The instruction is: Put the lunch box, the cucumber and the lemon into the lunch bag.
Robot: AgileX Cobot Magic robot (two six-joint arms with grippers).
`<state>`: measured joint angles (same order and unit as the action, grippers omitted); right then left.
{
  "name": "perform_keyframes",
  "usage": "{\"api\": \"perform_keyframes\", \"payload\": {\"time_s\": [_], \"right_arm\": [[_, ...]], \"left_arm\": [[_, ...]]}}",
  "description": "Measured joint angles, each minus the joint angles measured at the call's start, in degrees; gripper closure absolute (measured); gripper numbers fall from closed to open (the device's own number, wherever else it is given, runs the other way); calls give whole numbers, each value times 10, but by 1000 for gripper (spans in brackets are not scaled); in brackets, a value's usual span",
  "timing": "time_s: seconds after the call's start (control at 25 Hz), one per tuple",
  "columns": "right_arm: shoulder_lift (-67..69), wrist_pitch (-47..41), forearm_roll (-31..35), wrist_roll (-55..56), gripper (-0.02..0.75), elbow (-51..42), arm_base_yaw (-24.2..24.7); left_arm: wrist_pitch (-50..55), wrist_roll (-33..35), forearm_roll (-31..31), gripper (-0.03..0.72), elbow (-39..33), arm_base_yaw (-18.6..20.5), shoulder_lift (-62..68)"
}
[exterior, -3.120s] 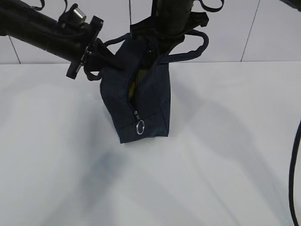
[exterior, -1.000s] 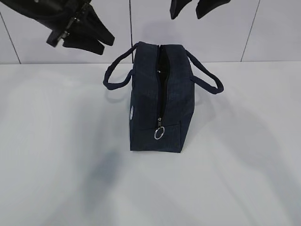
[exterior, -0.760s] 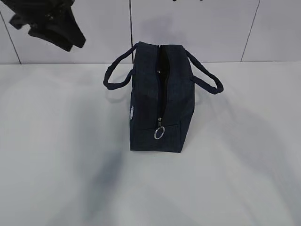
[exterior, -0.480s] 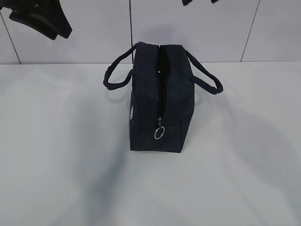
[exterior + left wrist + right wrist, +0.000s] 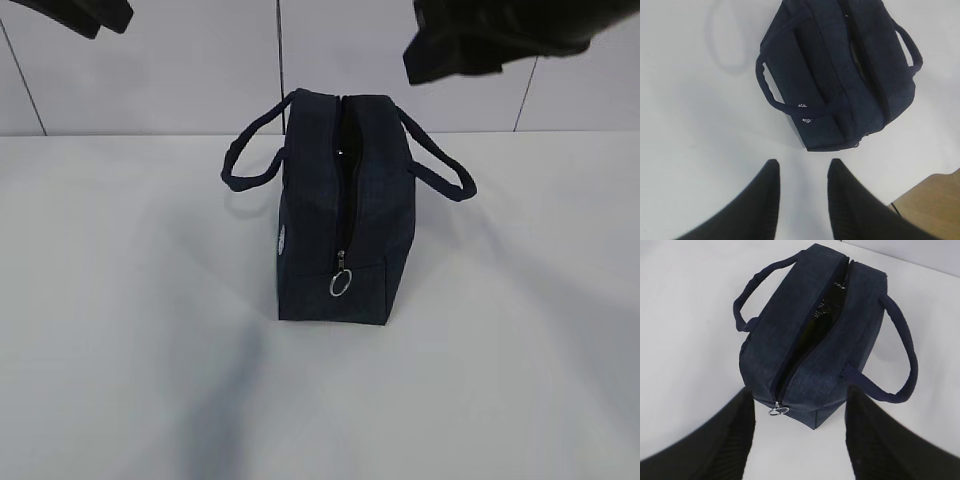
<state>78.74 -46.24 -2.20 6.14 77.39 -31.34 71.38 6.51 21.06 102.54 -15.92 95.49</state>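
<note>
So the lunch bag [image 5: 340,205] is sitting upright on the white tabletop [image 5: 130,330], roughly in the middle of it, with nothing touching it. Its top zipper is open along most of the length, and the silver ring pull [image 5: 340,284] hangs at the end of the bag facing the exterior camera. Both padded handles flop outward, one off each side of the bag. From the right wrist view you can peek down through the gap, but it's just dark and a bit shiny in there, so there's no telling what's inside. The lunch box, cucumber and lemon aren't visible anywhere around the bag.

Both arms are up above the bag and well clear of it. The left gripper [image 5: 802,192] hangs off the bag's end, fingers [image 5: 767,200] spread a little with bare tabletop between them, holding nothing. The right gripper [image 5: 800,427] looks down at the ring-pull end of the bag, fingers [image 5: 867,440] spread wide and also empty. There's a wooden edge [image 5: 935,200] poking in past the tabletop on the left wrist view.
</note>
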Motion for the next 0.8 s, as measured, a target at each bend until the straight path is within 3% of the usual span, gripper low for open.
{"api": "perform_keyframes", "payload": {"time_s": [0.36,0.8], "right_arm": [[-113,318,-16,-22,299,-302,0],[-85,631,-7,-2,299,-506,0]], "left_arm": [[3,-15,20,452,0,0,-24],[3,-16,15,452,0,0,-24]]}}
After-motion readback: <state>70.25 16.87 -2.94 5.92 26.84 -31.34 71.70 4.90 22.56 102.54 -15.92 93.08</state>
